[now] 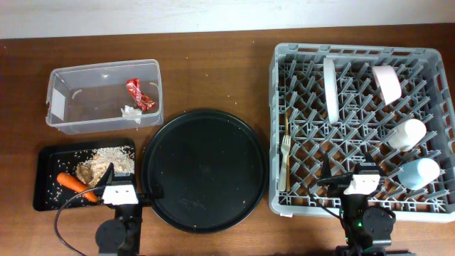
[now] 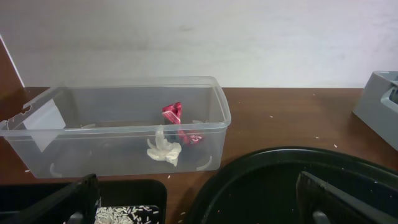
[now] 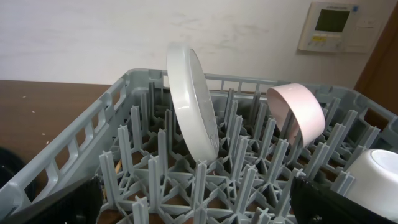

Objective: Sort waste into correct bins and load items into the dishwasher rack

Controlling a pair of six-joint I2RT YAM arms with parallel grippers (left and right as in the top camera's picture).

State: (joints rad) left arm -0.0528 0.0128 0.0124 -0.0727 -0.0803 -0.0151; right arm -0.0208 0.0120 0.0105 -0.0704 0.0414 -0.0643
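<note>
The grey dishwasher rack (image 1: 277, 107) holds an upright white plate (image 1: 330, 89), a pale cup (image 1: 387, 82), a white bowl (image 1: 407, 133), a blue cup (image 1: 419, 173), a white fork (image 1: 285, 153) and chopsticks (image 1: 287, 135). The clear tub (image 1: 71, 78) holds the red wrapper (image 1: 140, 94) and white tissue (image 1: 131, 112). The black tray (image 1: 44, 195) holds crumbs (image 1: 114, 156), a brown scrap (image 1: 96, 171) and the carrot (image 1: 75, 183). My left gripper (image 1: 128, 186) is open and empty at the tray's front right. My right gripper (image 1: 348, 179) is open and empty over the rack's front.
A large round black tray (image 1: 205, 169) lies between the bins and the rack. Loose crumbs dot the brown table. In the right wrist view the plate (image 3: 193, 102) and pale cup (image 3: 298, 115) stand among the pegs.
</note>
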